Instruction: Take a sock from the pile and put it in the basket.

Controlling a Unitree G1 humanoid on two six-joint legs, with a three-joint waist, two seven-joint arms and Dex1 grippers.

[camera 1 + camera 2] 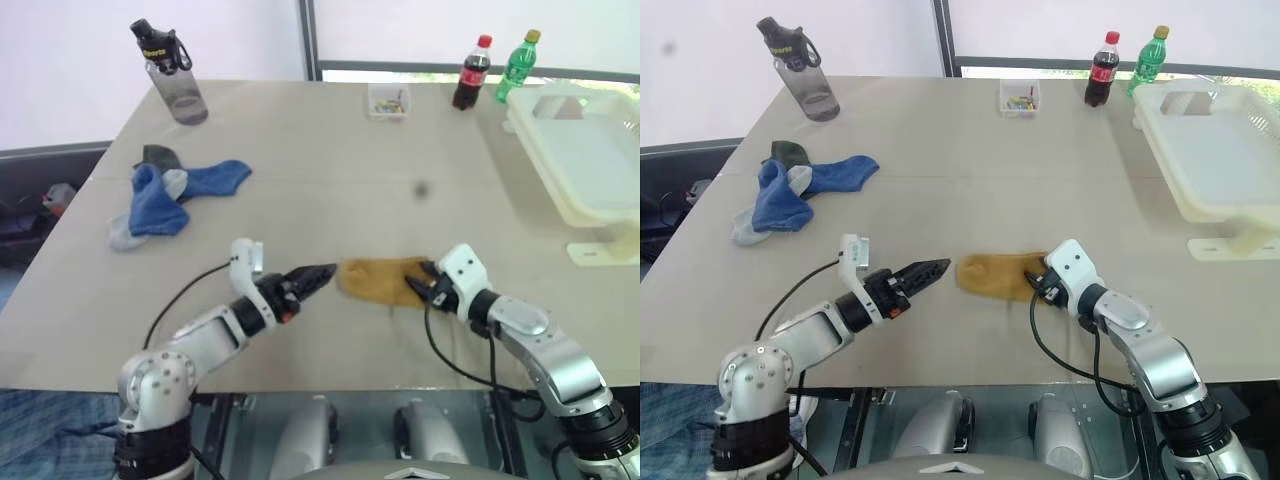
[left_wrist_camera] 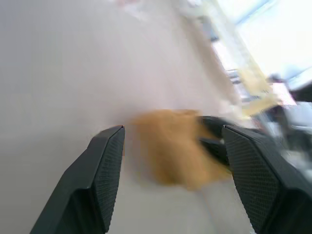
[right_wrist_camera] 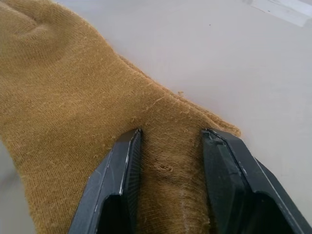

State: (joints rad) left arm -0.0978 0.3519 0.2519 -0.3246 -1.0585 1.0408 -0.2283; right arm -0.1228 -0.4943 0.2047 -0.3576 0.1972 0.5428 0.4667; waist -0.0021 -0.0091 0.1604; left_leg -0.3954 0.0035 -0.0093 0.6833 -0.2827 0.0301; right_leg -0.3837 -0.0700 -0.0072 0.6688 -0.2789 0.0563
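A mustard-yellow sock (image 1: 382,280) lies flat near the table's front edge, between my two grippers. My right gripper (image 1: 425,283) is at its right end, and in the right wrist view its fingers (image 3: 122,161) stand part open on the sock's fabric (image 3: 63,97). My left gripper (image 1: 322,275) is open, just off the sock's left end and empty. The pile (image 1: 165,200) of blue and grey socks lies at the far left of the table. The cream basket (image 1: 530,145) stands at the far right.
A grey water bottle (image 1: 172,75) stands at the back left. A small clear box (image 1: 388,100), a cola bottle (image 1: 472,72) and a green bottle (image 1: 518,65) stand along the back edge. A white plastic piece (image 1: 605,250) lies just in front of the basket.
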